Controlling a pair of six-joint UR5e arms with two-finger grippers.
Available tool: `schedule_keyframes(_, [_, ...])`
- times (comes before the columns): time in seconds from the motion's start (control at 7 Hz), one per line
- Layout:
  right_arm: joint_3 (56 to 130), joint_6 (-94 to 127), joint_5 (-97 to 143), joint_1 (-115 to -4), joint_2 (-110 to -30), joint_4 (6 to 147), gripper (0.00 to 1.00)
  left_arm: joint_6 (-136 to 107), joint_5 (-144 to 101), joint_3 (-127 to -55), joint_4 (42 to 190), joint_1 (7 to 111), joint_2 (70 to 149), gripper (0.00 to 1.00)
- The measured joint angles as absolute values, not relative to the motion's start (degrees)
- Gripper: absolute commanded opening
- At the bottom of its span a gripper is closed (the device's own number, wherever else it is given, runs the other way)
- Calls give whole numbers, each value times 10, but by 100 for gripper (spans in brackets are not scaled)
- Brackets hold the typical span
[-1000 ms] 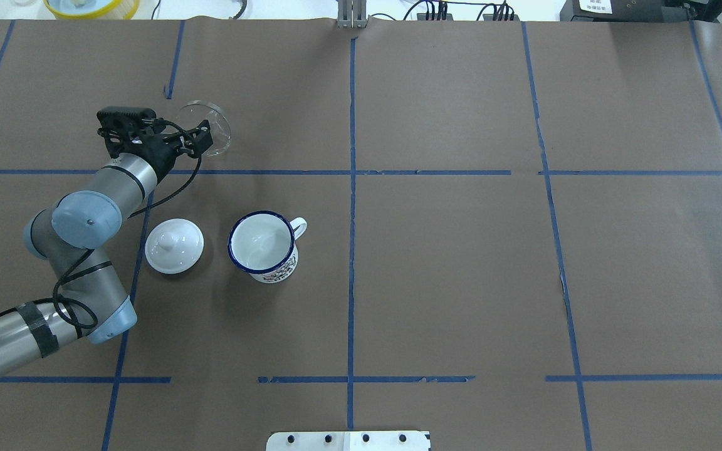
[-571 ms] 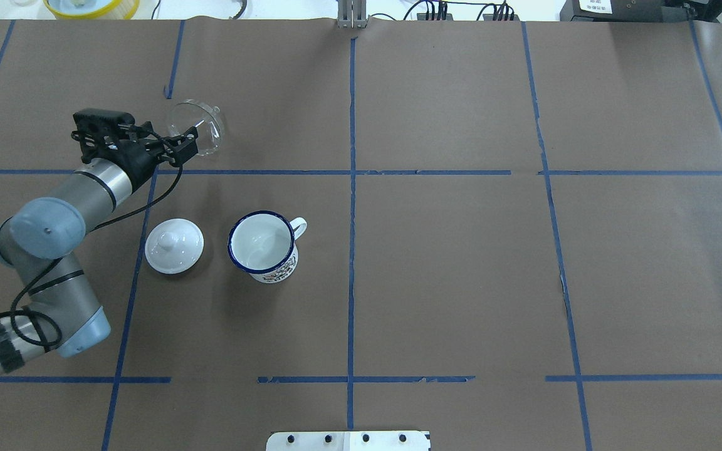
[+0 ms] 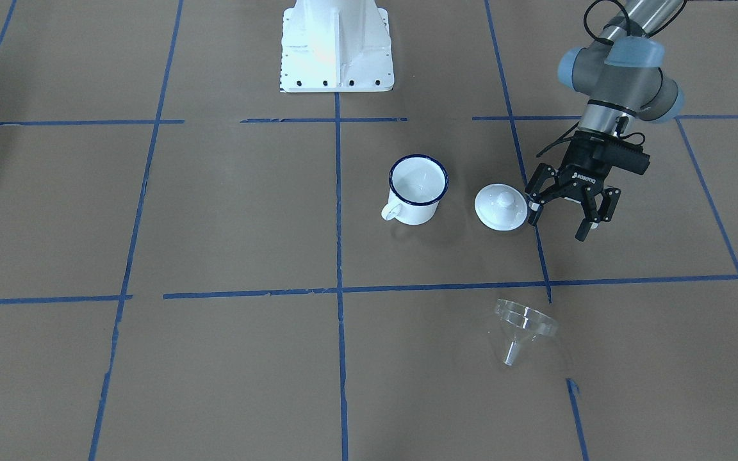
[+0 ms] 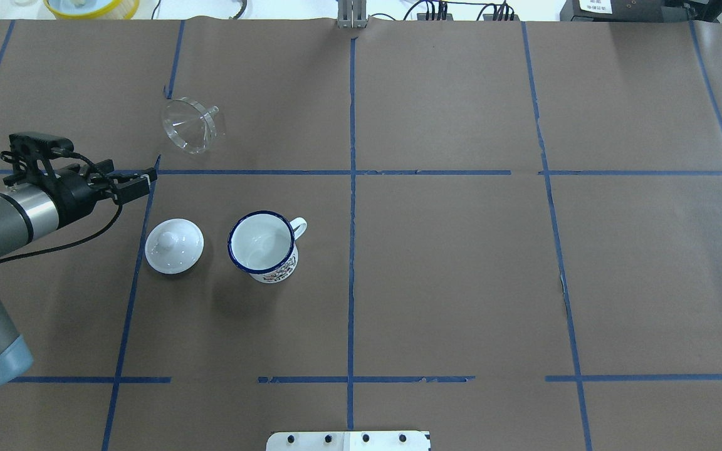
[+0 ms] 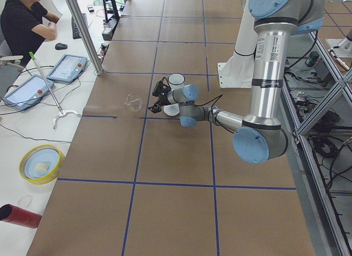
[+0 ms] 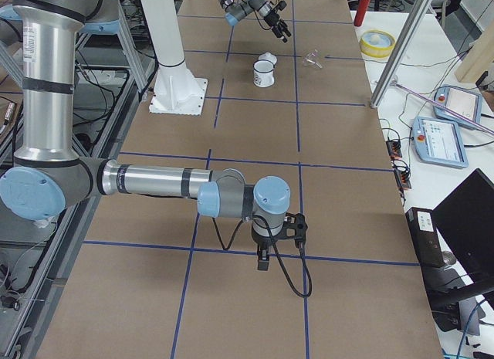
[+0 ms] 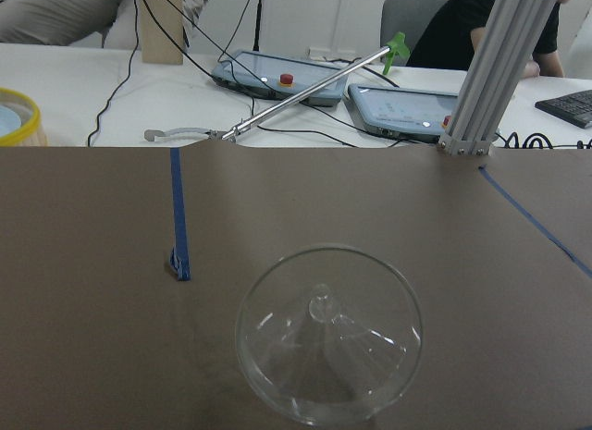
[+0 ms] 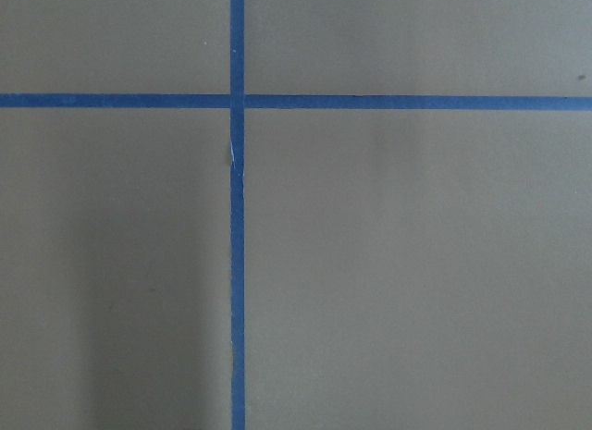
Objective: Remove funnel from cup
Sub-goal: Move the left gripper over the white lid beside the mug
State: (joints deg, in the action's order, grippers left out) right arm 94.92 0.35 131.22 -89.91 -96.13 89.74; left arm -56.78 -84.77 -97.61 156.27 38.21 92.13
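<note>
The clear funnel [image 4: 188, 125] lies on its side on the brown table, far from the cup; it also shows in the front view [image 3: 523, 326] and fills the lower middle of the left wrist view [image 7: 328, 333]. The white cup [image 4: 264, 245] with the blue rim stands upright and empty [image 3: 417, 190]. My left gripper [image 3: 561, 221] is open and empty, above the table between the funnel and the white lid, apart from both [image 4: 141, 177]. My right gripper [image 6: 262, 260] hangs low over bare table far off; I cannot tell whether it is open or shut.
A white round knobbed lid [image 4: 174, 245] lies just left of the cup. The white robot base [image 3: 336, 45] stands at the table's near edge. A yellow bowl [image 4: 91, 6], tablets and an aluminium post [image 7: 481, 69] stand beyond the far edge. An operator [image 5: 25, 19] sits there.
My left gripper has drawn back from the funnel, toward the left and the robot. The funnel stays lying on the table, shifted slightly left. Cup and lid have not moved.
</note>
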Motion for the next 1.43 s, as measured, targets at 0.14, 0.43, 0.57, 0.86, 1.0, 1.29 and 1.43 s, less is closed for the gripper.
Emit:
schedule_keyframes(0.14, [949,3,1312,-899,-961,897,100,-573,-914,-1028,1476,400,915,100])
schedule_keyframes(0.43, [949,4,1312,-899,-961,897,100,-575,-1008,-1089,1302,421,941,100])
schedule_keyframes(0.57, [949,4,1312,-899,-961,897,100,-575,-1038,-1095,1223,423,969,100])
schedule_keyframes(0.86, [949,4,1312,-899,-961,897,100,-571,-1072,-1086,1038,421,1053,100])
schedule_keyframes(1.0, [949,4,1312,-899,-962,897,100,-570,-1076,-1077,985,419,1077,100])
schedule_keyframes(1.29, [949,4,1312,-899,-962,897,100,-574,-1078,-1032,993,416,1088,100])
schedule_keyframes(1.43, [949,4,1312,-899,-962,897,100,-575,-1078,-1012,1021,415,1084,100])
